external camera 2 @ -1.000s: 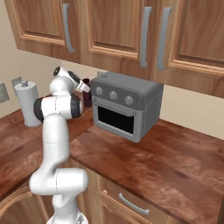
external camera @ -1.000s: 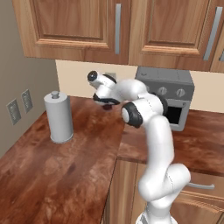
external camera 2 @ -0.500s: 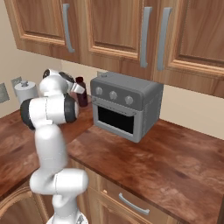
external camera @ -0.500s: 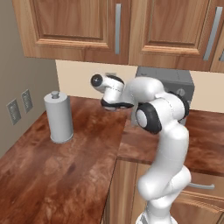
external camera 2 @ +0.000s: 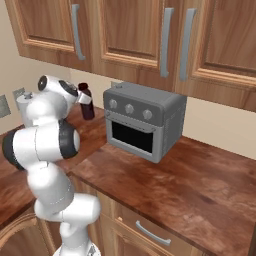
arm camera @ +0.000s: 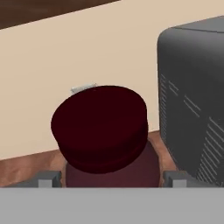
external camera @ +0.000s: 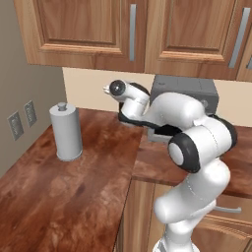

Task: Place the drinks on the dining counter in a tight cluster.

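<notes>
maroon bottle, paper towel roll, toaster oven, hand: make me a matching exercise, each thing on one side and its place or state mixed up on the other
Things
1. maroon bottle
2. paper towel roll
3. toaster oven
4. hand

Places or states
A. grey box under the wall cabinets, three knobs above its door
B. closed on the bottle, one finger on each side of it
C. upright on the counter near the wall outlets
D. held up in the hand between the oven and the white arm

Pairs: 1-D, 2-C, 3-A, 4-B
</notes>
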Robot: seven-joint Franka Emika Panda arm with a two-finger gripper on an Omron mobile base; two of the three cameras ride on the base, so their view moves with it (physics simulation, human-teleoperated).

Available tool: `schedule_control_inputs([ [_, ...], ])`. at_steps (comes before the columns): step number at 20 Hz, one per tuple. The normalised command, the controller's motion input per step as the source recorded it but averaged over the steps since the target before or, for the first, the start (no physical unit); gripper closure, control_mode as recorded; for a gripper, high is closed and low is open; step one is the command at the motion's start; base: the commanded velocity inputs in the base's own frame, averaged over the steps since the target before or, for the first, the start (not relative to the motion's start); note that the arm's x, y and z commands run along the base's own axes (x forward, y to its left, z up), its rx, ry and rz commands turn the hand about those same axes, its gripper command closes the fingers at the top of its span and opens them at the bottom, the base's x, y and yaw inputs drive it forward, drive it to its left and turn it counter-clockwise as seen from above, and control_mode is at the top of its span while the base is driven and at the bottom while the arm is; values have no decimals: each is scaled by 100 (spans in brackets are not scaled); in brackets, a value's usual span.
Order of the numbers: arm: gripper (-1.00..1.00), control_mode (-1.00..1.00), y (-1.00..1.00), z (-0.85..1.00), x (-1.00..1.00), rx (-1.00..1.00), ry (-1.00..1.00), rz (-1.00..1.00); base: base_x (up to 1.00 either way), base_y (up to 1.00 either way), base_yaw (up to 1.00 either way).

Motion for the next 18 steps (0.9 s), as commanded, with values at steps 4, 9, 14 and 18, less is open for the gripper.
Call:
schedule_control_inputs([
  [4,100,-100,0,83,-57,0,10,10,0,0,0],
  [9,100,-100,0,49,-76,0,8,14,0,0,0],
  [14,100,-100,0,69,-83,0,9,14,0,0,0],
  [18,100,-100,0,65,-85,0,11,15,0,0,0],
])
